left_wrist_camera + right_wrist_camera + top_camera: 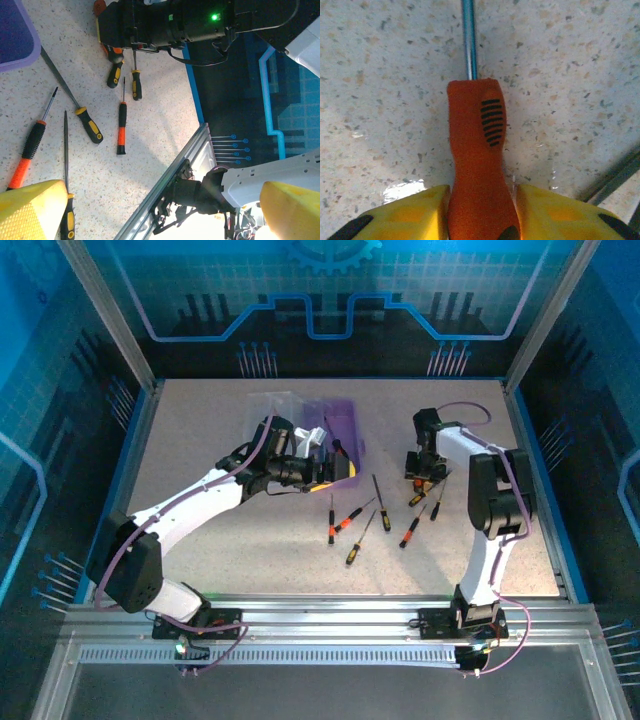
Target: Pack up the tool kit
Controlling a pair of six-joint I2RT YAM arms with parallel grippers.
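The right gripper [482, 210] is closing on an orange-handled screwdriver [477, 130] lying flat on the table [250, 550] - both yellow fingers [410, 212] flank the narrow rear of the handle, and the shaft points straight away from them. The purple case [345, 430] sits well apart to the left of this gripper, at the far middle of the table, with its clear lid [272, 405] swung open to its left. The left gripper [322, 468] hovers just beside the case's near end, fingers spread wide and empty. Loose screwdrivers [332, 520] lie scattered between the two grippers - nearer than the case.
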